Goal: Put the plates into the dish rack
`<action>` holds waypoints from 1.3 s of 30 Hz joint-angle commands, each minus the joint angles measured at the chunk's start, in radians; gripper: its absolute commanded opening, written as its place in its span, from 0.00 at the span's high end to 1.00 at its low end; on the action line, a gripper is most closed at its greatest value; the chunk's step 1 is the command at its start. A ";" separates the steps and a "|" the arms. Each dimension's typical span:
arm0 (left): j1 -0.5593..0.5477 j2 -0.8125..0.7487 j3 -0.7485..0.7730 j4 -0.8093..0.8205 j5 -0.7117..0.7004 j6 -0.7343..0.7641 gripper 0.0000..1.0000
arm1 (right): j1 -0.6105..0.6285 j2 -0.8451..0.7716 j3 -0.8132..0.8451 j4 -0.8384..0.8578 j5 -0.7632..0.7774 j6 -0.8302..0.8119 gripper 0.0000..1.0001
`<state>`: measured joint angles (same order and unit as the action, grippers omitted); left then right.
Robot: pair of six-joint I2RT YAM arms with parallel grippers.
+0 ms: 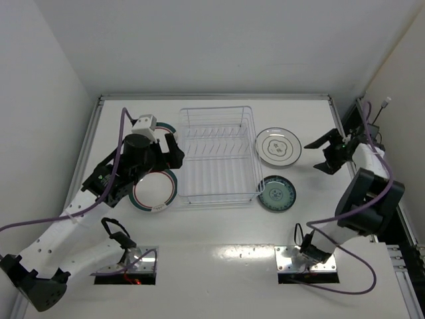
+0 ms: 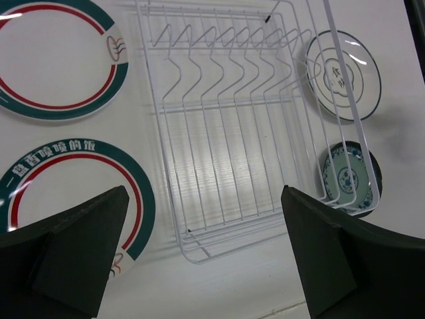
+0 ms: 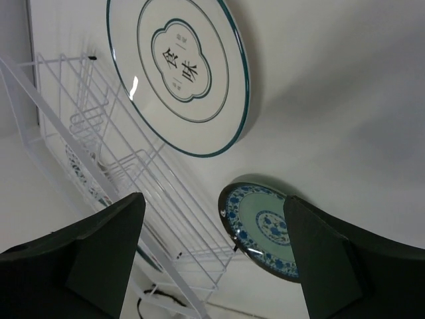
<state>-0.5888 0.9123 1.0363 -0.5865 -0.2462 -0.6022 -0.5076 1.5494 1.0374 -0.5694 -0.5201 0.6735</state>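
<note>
The dish rack stands empty in the middle of the table. Two white plates with a green rim and a red ring lie flat to its left: one in front, one mostly hidden under my left arm; both show in the left wrist view. A white plate with a thin dark rim and a small teal plate lie right of the rack. My left gripper is open and empty, above the rack's left edge. My right gripper is open and empty, right of the white plate.
The rack also shows in the left wrist view and the right wrist view. The teal plate lies close to the rack's right front corner. White walls enclose the table at the back and sides. Purple cables trail from both arms.
</note>
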 commanded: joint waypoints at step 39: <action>0.288 -0.230 -0.282 0.174 0.131 0.130 0.00 | 0.208 -0.076 0.315 -0.024 0.436 -0.077 1.00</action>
<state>-0.3141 0.6987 0.7475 -0.4652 -0.0917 -0.4946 -0.3359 1.6001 1.2770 -0.6178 -0.1936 0.5804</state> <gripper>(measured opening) 1.000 0.060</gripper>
